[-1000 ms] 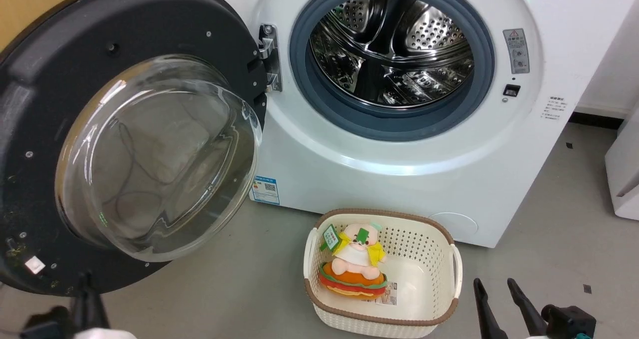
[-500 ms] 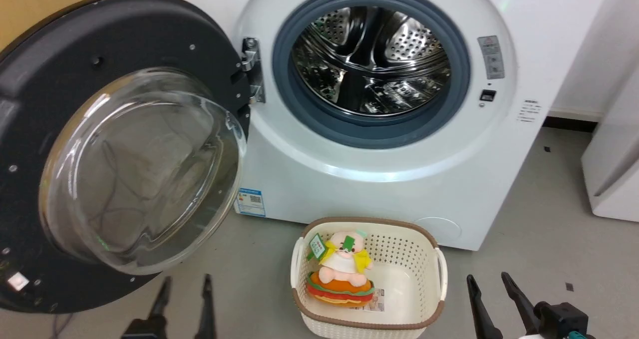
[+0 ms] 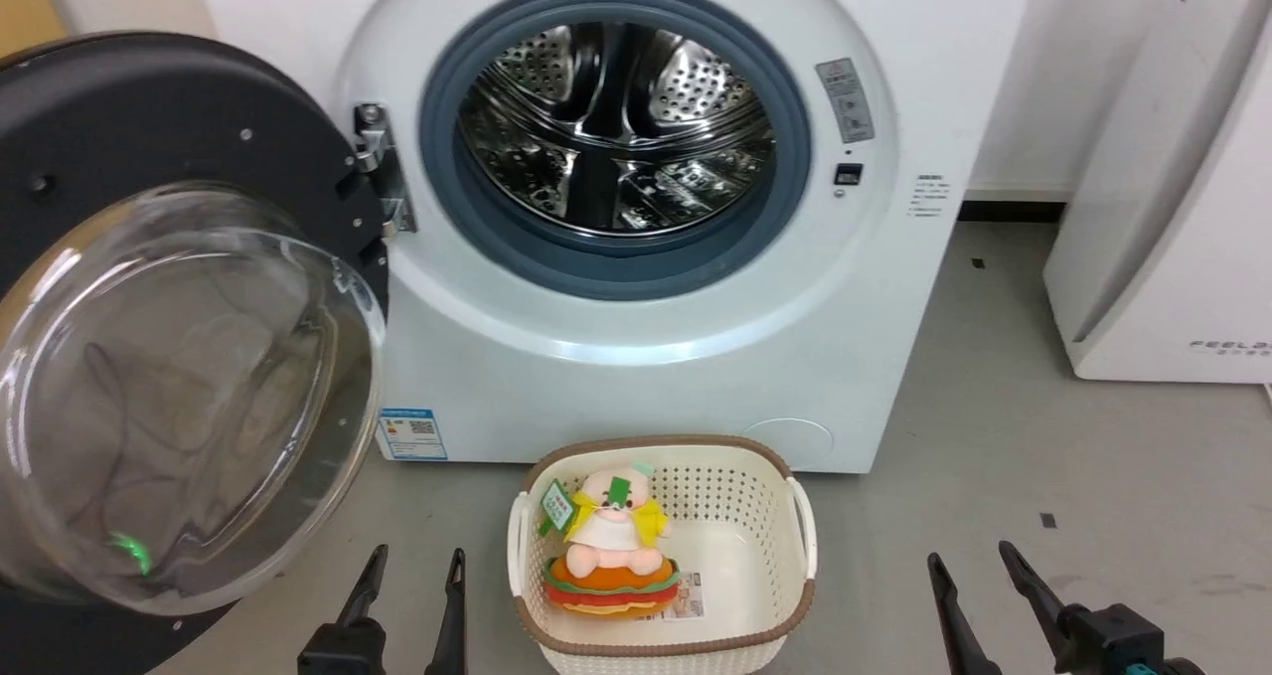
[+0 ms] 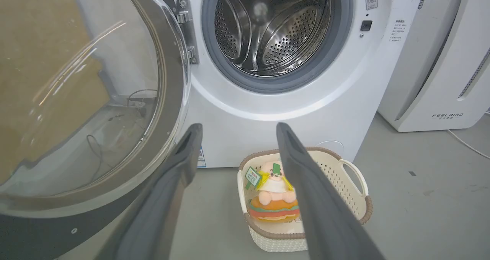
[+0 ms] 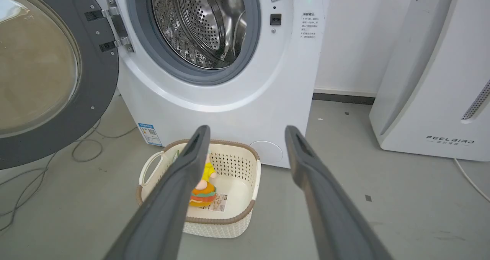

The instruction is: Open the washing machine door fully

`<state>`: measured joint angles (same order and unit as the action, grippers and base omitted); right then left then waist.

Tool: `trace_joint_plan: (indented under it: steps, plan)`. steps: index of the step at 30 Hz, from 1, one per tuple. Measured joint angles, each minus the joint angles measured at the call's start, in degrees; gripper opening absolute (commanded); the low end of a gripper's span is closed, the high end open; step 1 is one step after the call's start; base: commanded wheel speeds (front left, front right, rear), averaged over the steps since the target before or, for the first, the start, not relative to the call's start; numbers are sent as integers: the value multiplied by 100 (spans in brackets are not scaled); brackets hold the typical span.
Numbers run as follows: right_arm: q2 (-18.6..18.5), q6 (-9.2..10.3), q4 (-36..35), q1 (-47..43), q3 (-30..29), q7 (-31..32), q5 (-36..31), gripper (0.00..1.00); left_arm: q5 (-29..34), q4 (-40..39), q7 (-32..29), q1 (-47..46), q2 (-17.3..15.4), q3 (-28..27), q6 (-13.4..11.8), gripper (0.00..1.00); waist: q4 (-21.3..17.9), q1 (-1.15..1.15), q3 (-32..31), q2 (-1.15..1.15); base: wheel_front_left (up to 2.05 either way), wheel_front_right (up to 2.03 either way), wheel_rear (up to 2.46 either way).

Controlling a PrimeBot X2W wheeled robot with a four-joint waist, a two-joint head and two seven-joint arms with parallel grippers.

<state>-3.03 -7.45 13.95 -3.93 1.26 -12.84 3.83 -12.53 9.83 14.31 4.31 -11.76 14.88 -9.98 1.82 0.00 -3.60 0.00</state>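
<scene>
The washing machine [image 3: 636, 357] [image 4: 291, 110] [image 5: 229, 110] stands white ahead of me, its steel drum bare behind a grey rubber ring. The washing machine door [image 3: 169, 357] [image 4: 88, 110] [image 5: 46, 72] is swung wide to the left on its metal hinge [image 3: 383, 173], glass bowl bulging toward me. My left gripper [image 3: 415, 561] [image 4: 237, 128] is open at the lower left, below the door's edge and apart from it, holding nothing. At the lower right my right gripper [image 3: 972, 556] [image 5: 247, 130] is open and empty too.
A cream basket [image 3: 795, 556] [image 4: 352, 187] [image 5: 245, 198] with a plush toy [image 3: 608, 546] sits on the grey floor before the machine. A white FEELBIRD appliance [image 3: 1173, 257] [image 5: 432, 80] stands to the right. Cables [image 5: 84, 145] lie on the floor under the door.
The camera has panned right, shifting the scene left. The left gripper, shut by the door's lower edge a second ago, has let go, opened and is still moving below the door.
</scene>
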Motion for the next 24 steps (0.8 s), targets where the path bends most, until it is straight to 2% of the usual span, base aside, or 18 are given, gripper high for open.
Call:
trace_joint_plan:
  steps: [13,14,24]
  plan:
    - [0,0,-157,-58,-10,113,-1,100,25,178,4,-187,-5,56,-9,100,-202,0,71,0,0,0,0]
    - [0,0,-155,-54,-9,113,0,0,25,174,1,-201,-5,53,-7,0,-204,0,73,0,0,0,0]
    - [-1,0,-181,-51,-13,170,0,0,44,133,-76,-198,33,7,36,0,-204,0,92,0,0,0,0]
